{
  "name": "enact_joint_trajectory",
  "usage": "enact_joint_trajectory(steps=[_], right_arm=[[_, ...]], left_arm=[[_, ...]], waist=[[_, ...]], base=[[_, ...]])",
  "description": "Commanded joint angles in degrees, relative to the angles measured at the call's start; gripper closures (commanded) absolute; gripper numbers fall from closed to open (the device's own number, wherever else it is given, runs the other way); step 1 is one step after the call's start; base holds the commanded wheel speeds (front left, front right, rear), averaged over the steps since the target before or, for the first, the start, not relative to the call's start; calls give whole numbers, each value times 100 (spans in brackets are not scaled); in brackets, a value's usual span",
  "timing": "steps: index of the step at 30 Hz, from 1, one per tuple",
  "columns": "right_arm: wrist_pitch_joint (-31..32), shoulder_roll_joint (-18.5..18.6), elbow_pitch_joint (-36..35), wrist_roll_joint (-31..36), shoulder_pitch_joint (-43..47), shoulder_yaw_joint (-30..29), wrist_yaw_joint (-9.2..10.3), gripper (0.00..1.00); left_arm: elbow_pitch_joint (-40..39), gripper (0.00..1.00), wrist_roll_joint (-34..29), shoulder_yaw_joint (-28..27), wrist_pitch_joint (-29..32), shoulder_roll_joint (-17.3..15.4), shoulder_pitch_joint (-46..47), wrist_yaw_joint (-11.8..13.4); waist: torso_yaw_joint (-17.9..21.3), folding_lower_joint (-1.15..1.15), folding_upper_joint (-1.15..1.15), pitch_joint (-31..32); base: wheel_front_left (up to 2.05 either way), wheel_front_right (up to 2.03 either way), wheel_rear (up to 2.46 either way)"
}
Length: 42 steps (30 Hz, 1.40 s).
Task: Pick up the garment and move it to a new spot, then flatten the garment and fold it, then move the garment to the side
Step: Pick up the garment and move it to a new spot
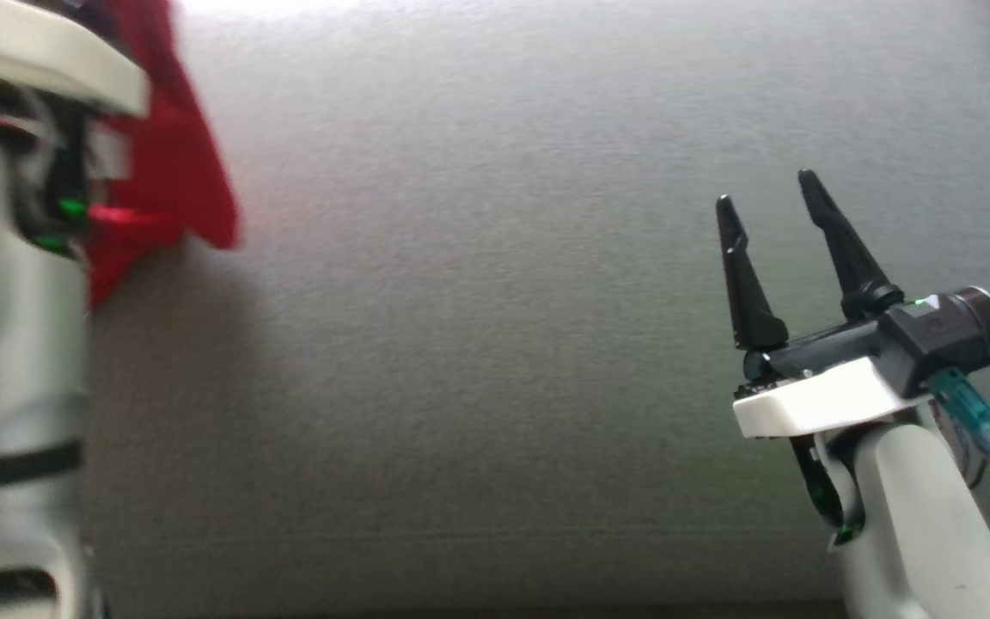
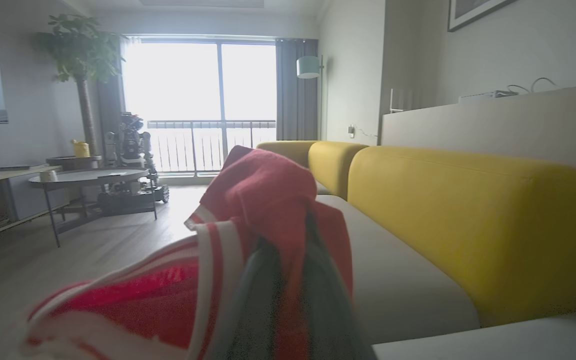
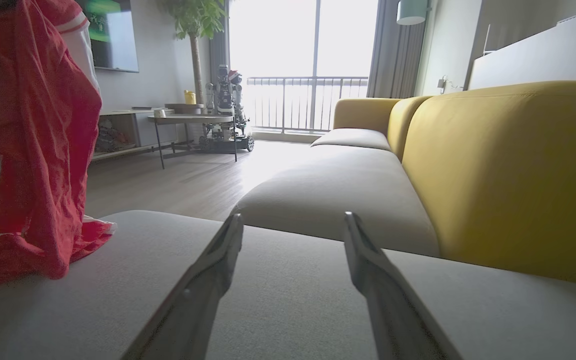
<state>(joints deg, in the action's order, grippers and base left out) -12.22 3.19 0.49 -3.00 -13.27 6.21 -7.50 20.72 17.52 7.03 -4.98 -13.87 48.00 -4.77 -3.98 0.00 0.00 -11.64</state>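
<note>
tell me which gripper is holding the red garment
The left gripper, shut on the red garment; the right gripper stands open and empty.

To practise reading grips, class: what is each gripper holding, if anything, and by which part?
The left gripper is shut on the red garment, pinching a bunched fold near a white-striped edge. The right gripper is open and empty.

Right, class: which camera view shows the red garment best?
The right wrist view: most of the red garment hangs in clear view, its lower end on the grey sofa seat. Head view shows a blurred red edge; left wrist view, a bunched close-up.
</note>
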Motion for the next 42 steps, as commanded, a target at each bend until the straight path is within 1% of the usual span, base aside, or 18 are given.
enact_joint_trajectory(steps=[1,6,7,10,14,17,22,28,29,30,33,36,39,40,42], right_arm=[[-81,-32,-168,-33,-92,97,1,0],[-127,-32,-152,-61,-163,7,1,0],[-127,-32,-152,-61,-163,7,1,0],[-155,-32,-179,-98,-217,-37,1,0],[-193,-32,-246,-170,-317,-113,1,0],[-219,-32,-297,-292,-378,-191,1,0],[-254,-32,-417,-463,-478,-170,1,0],[-273,-32,-439,-605,-505,-211,1,0],[-274,-32,-445,-621,-510,-207,1,0],[-275,-32,-452,-639,-511,-205,1,0],[-276,-32,-471,-682,-500,-223,1,0],[-276,-32,-500,-673,-457,-310,1,0],[-277,-32,-479,-577,-408,-271,1,0],[-277,-32,-451,-498,-370,-244,1,0],[-277,-32,-427,-431,-344,-256,1,0]], left_arm=[[-437,100,42,-87,102,-144,96,56],[-1246,100,62,330,477,263,-341,147],[-1246,100,62,330,477,263,-341,147],[-1529,100,58,547,599,480,-539,222],[-1648,100,10,883,685,705,-691,256],[-1479,100,36,1050,707,847,-694,328],[-912,100,20,1355,521,997,-484,402],[-96,100,98,1970,267,1088,-237,496],[68,60,103,2095,252,1092,-207,511],[233,0,148,2222,264,1094,-189,523],[582,0,269,2619,258,1097,-141,501],[751,0,431,2808,114,1098,-122,505],[866,0,548,2807,-127,1098,-103,582],[907,0,625,2752,-323,1098,-126,633],[920,0,658,2681,-511,1083,-172,689]], waist=[[225,0,0,80],[663,0,0,48],[663,0,0,48],[963,0,0,-50],[1396,0,0,-258],[1707,0,0,-436],[2253,0,0,-728],[2695,0,0,-939],[2742,0,0,-950],[2782,0,0,-955],[2842,0,0,-951],[2765,0,0,-911],[2583,0,0,-809],[2415,0,0,-687],[2217,0,0,-555]], base=[[0,0,0],[0,0,0],[0,0,0],[0,0,0],[0,0,0],[0,0,0],[0,0,0],[0,0,0],[0,0,0],[0,0,0],[0,0,0],[0,0,0],[0,0,0],[0,0,0],[0,0,0]])
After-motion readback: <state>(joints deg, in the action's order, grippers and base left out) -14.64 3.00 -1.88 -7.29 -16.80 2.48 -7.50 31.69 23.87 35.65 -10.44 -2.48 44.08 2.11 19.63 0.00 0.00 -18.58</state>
